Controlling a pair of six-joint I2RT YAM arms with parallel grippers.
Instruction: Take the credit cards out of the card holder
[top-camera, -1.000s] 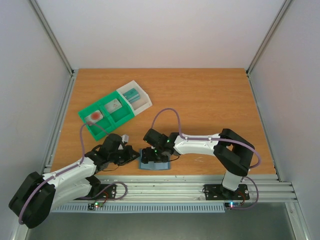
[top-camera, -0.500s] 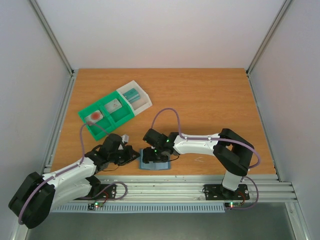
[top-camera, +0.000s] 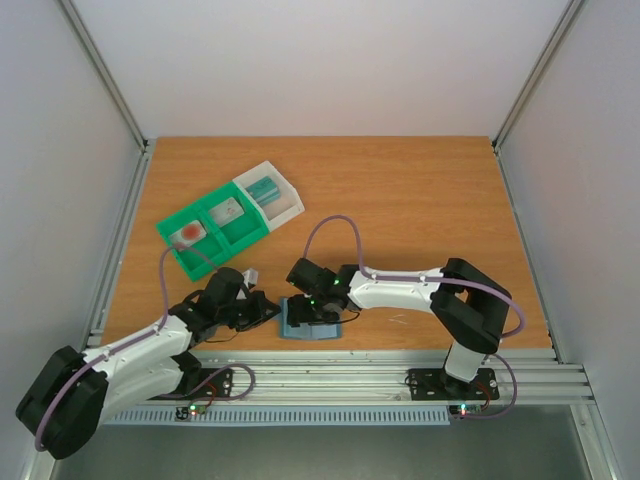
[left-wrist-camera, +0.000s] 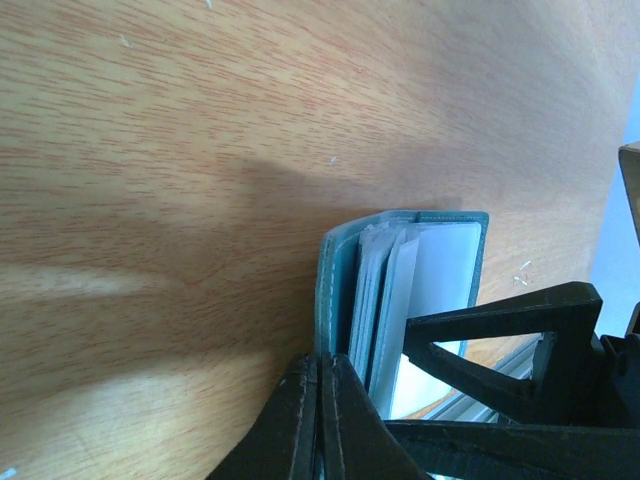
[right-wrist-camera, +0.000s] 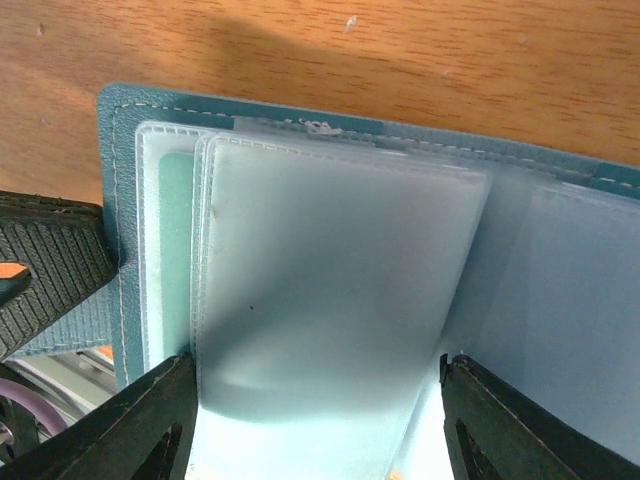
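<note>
On my overhead feed the card holder (top-camera: 305, 335) lies at the near edge of the desk (top-camera: 420, 200), between the two arms, with both working ends right on it. My left gripper (left-wrist-camera: 320, 420) is closed tight on the edge of the holder's blue-grey cover. In the left wrist view its two fingers (left-wrist-camera: 300, 420) press together with only that thin flap between them, and the cover stands tilted up off the wood. The holder is open, and its stack of clear plastic sleeves (right-wrist-camera: 330, 280) fans out from the spine.

My right gripper (right-wrist-camera: 318, 370) is spread wide and has hold of nothing. It has one finger at either side of the top sleeve, which fills the gap between them. I cannot tell from the wrist view whether they touch the plastic. Behind the outermost sleeve on the left, a pale green credit card (right-wrist-camera: 168, 250) shows through the plastic, inside its pocket.

Farther back and to the left, well apart from the holder, sits the green tray (top-camera: 172, 248) with its white bin (top-camera: 290, 200). A teal credit card (top-camera: 263, 189) lies in the bin, and a pale credit card (top-camera: 230, 210) lies in the tray compartment just beside it.
</note>
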